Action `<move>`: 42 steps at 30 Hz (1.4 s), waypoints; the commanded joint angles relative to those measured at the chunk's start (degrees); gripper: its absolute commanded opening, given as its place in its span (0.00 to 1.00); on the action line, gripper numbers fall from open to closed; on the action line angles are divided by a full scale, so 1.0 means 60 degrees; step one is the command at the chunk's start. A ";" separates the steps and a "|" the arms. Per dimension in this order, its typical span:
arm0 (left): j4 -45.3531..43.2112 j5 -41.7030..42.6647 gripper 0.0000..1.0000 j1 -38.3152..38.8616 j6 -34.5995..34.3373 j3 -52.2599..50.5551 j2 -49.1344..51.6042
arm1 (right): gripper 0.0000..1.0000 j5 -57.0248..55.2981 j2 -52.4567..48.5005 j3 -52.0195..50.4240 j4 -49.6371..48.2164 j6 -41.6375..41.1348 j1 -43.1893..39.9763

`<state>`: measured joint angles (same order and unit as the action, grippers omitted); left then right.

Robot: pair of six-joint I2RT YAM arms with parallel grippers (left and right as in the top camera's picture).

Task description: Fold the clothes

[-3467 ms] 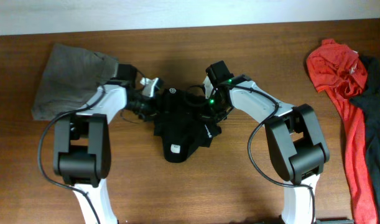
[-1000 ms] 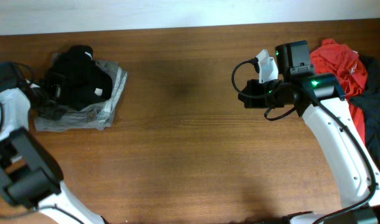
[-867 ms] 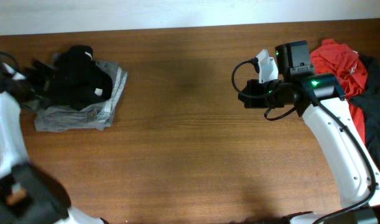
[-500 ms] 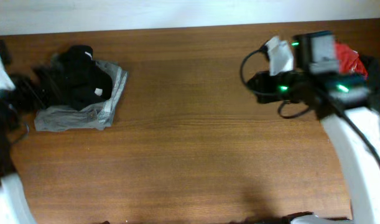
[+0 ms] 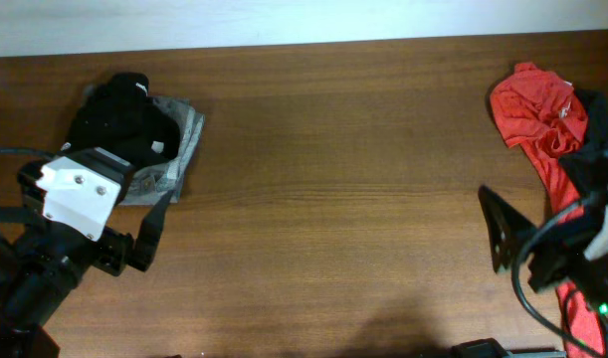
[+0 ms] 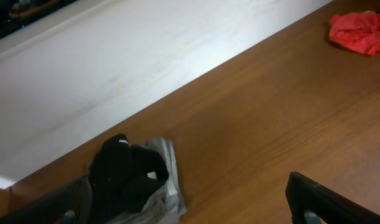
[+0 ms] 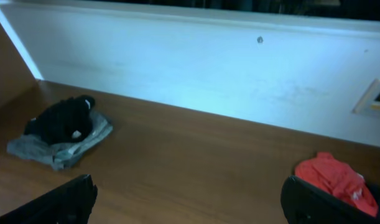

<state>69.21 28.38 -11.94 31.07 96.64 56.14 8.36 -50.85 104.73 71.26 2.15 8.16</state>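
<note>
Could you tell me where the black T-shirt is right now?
The black T-shirt lies bundled on top of the grey folded garment, at the far left of the table in the overhead view.

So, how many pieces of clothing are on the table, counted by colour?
Black: 2 (black garment lying on the grey one; black cloth at the right edge, partly hidden)
Grey: 1 (grey garment)
Red: 1 (red shirt)
Total: 4
</note>
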 commanded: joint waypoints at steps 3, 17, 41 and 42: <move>0.0091 0.0554 0.99 0.0055 0.0259 0.0044 -0.0004 | 0.99 -0.0259 0.0430 -0.0040 0.0761 0.0069 -0.0069; 0.0623 0.0557 0.99 0.0055 0.0259 0.0044 0.0015 | 0.99 -0.0382 0.0433 -0.0117 0.1118 0.0186 -0.0040; 0.0703 0.0554 0.99 0.0055 0.0259 0.0044 0.0015 | 0.99 -0.0845 0.7949 -1.4160 -0.7705 0.0313 -0.0568; 0.0703 0.0554 0.99 0.0055 0.0259 0.0044 0.0015 | 0.99 -0.0794 0.8142 -1.4440 -0.7785 0.0310 -0.0568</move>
<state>73.58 30.92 -11.94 31.94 96.64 56.14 2.57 -6.22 23.42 26.13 4.08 5.21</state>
